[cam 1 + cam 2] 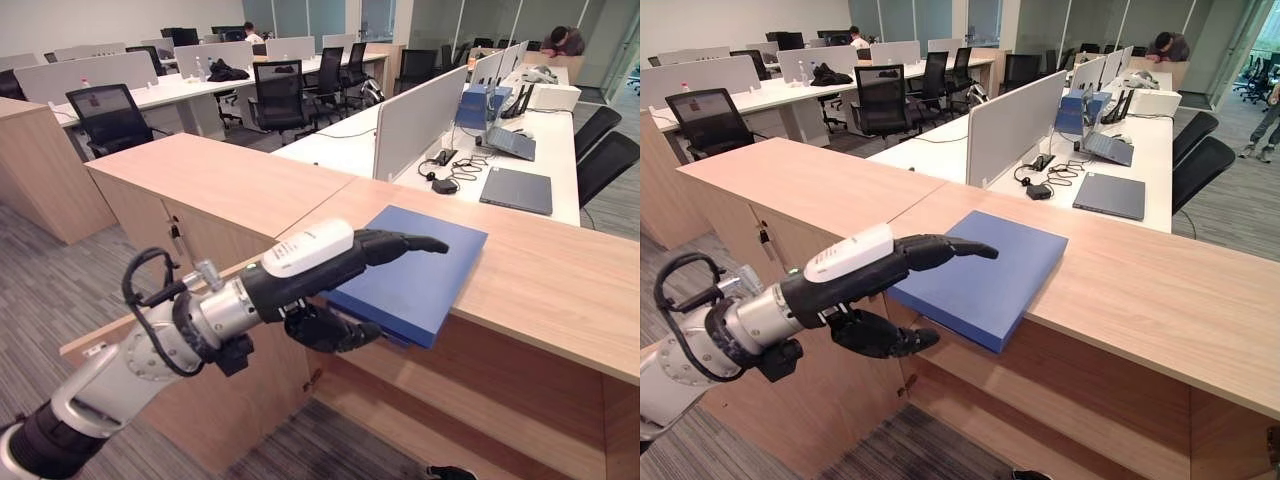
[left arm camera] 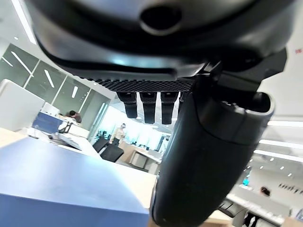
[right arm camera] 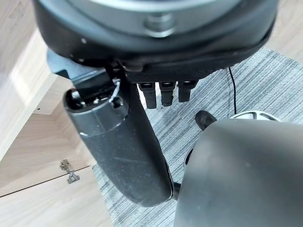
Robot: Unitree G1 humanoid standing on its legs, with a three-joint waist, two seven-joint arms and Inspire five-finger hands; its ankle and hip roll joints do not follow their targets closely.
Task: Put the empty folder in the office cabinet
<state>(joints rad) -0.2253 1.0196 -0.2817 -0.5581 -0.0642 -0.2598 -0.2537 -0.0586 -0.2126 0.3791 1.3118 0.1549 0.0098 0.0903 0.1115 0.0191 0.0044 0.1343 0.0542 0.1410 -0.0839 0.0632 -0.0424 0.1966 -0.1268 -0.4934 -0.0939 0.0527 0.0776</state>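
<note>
A flat blue folder (image 1: 425,270) lies on the wooden cabinet top (image 1: 560,290), its near edge hanging over the front. My left hand (image 1: 310,272) is at that near corner. Its fingers stretch straight over the folder's top, and its thumb curls underneath the overhanging edge. The left wrist view shows the folder (image 2: 57,175) beside the thumb (image 2: 208,156). Below the top, the cabinet's open wooden inside (image 1: 450,400) shows. My right hand (image 3: 123,146) hangs low over grey carpet beside a cabinet door with a hinge (image 3: 70,172), fingers relaxed.
Behind the cabinet top stands a grey divider screen (image 1: 420,120), with a closed laptop (image 1: 515,190) and cables (image 1: 445,170) on the white desk. A second wooden cabinet (image 1: 210,180) adjoins on the left. Office chairs (image 1: 110,118) and a seated person (image 1: 565,40) are farther off.
</note>
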